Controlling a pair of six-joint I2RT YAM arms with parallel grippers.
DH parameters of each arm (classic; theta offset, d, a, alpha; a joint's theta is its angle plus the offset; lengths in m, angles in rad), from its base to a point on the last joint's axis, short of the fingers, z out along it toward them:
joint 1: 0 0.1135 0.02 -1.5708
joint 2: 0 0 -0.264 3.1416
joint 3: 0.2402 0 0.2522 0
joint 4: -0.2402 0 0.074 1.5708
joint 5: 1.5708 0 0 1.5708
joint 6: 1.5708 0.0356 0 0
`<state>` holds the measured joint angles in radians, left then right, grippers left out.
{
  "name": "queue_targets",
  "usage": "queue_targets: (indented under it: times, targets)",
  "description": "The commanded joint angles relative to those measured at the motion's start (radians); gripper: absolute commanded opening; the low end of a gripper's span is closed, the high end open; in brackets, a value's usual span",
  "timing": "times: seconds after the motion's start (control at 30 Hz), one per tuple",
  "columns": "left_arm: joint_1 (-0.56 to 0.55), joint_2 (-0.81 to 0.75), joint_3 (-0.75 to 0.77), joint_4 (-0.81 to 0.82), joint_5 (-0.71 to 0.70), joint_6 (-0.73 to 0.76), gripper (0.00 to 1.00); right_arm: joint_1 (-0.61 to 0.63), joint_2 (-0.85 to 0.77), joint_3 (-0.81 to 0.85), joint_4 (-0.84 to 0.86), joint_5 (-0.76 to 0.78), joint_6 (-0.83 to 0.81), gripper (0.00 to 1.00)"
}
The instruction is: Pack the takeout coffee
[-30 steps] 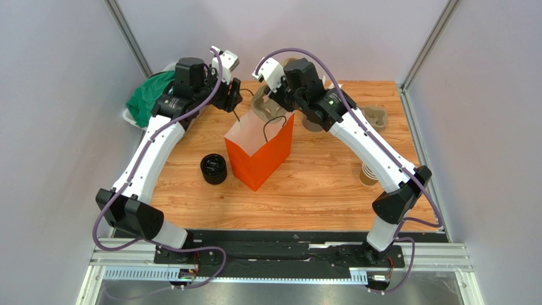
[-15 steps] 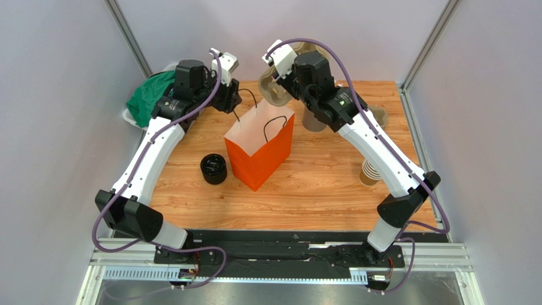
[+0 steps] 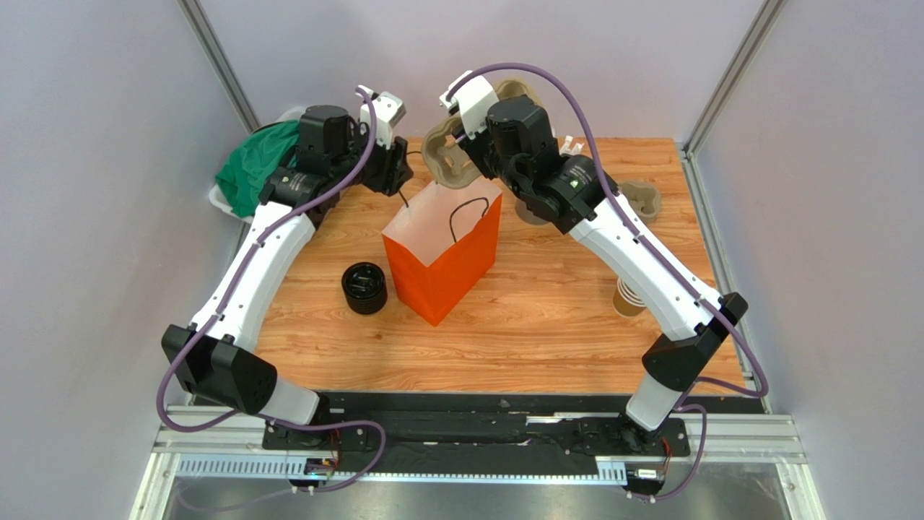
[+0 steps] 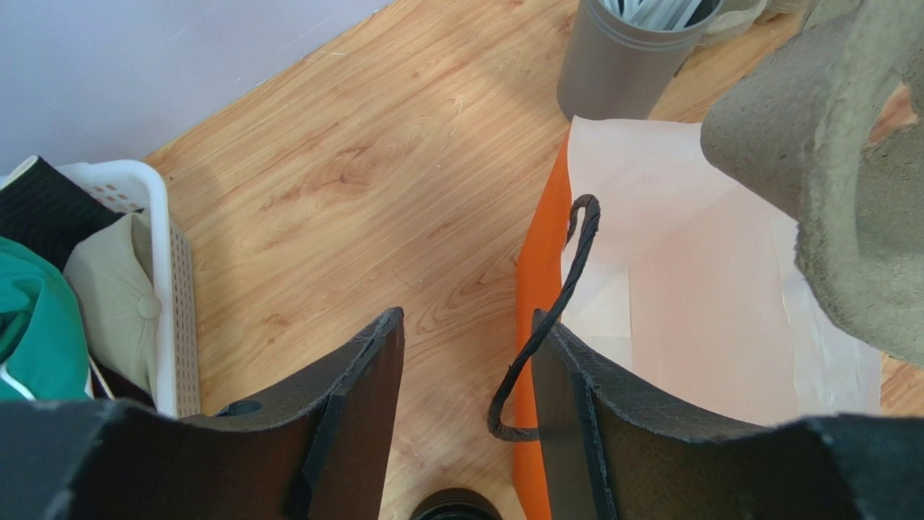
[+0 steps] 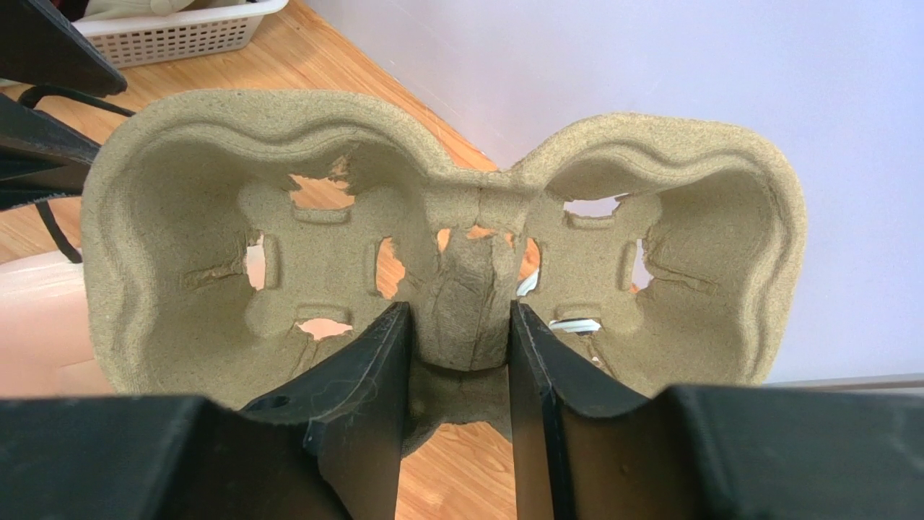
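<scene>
My right gripper [image 5: 459, 309] is shut on the centre post of a tan pulp cup carrier [image 5: 325, 173]. It holds the carrier [image 3: 437, 152] in the air above the back edge of the open orange paper bag [image 3: 434, 276]. My left gripper [image 4: 466, 316] is open at the bag's back-left corner [image 3: 399, 168], and the bag's black cord handle [image 4: 564, 293] hangs between its fingers against the right one. A round black lid [image 3: 364, 287] sits left of the bag. A stack of tan paper takeout coffee cups [image 3: 627, 295] stands at the right.
A grey cup of white straws [image 4: 618, 65] stands behind the bag. A second pulp carrier [image 3: 645, 200] lies at the back right. A white basket [image 4: 163, 217] with green cloth [image 3: 255, 163] sits at the table's back-left corner. Walls close in on three sides.
My right gripper has lifted the carrier from the bag's back rim and shifted it slightly left. The left gripper has stayed at the handle, its jaws a little narrower.
</scene>
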<state>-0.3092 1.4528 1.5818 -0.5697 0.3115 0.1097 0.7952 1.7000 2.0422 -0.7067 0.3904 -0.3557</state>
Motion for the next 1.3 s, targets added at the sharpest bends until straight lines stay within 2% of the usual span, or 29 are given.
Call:
queue_targets:
  times: [0.0, 0.3, 0.7, 0.93, 1.27]
  targets:
    - [0.009, -0.045, -0.008, 0.047, 0.000, -0.015, 0.56, 0.001, -0.008, -0.010, 0.015, -0.021, 0.075, 0.22]
    - [0.016, -0.037, -0.014, 0.057, -0.006, -0.028, 0.56, 0.036, -0.020, -0.074, 0.006, -0.076, 0.109, 0.22]
    - [0.022, -0.035, -0.023, 0.065, -0.029, -0.035, 0.56, 0.098, -0.011, -0.135, -0.017, -0.067, 0.118, 0.21]
    - [0.022, -0.035, -0.025, 0.068, -0.031, -0.038, 0.56, 0.118, 0.012, -0.116, -0.054, -0.038, 0.104, 0.21]
    - [0.022, -0.040, -0.028, 0.071, -0.029, -0.041, 0.56, 0.122, 0.069, 0.027, -0.125, 0.004, 0.046, 0.21]
